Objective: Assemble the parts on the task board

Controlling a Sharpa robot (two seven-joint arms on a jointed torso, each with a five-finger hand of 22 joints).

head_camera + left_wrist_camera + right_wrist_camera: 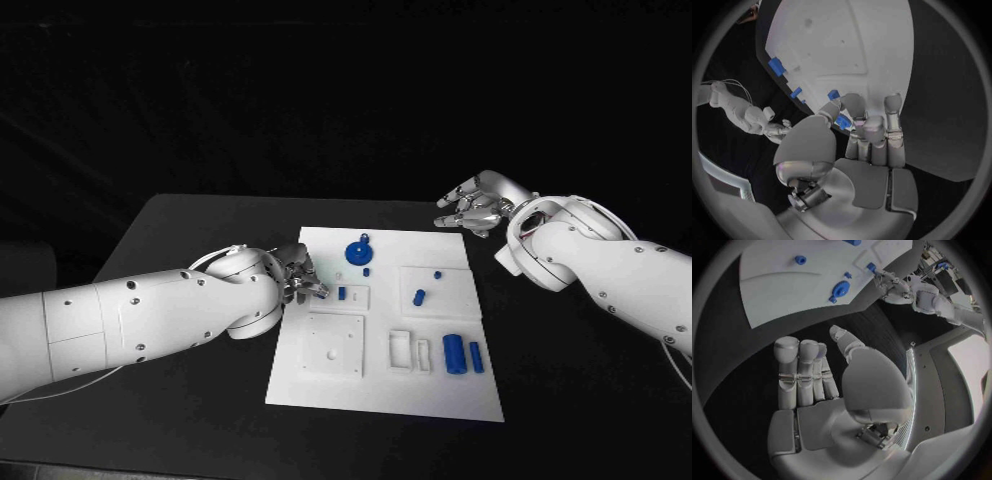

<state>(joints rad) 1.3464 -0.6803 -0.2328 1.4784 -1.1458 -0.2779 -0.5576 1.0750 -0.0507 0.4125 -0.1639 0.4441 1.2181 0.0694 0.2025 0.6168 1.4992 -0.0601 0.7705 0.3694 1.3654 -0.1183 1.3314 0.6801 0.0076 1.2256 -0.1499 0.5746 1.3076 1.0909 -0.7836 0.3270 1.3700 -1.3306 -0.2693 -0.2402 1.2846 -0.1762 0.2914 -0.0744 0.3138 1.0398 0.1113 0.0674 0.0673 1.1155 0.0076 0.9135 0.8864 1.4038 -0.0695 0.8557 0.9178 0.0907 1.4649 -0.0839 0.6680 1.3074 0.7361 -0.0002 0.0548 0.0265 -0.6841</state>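
Black table [173,230] backing it all, left hand [296,275] is pinching a small blue part [842,121] over the white task board [433,390] edge (light, stiff, slippery, so side grip), right hand [476,205] hovering empty, fingers loosely apart.

A black table [173,330] spreads flat under the fingers on both sides, matte and dark (its far edge is just visible beyond the fingertips), with a black backdrop [346,90] rising well behind the fingers.
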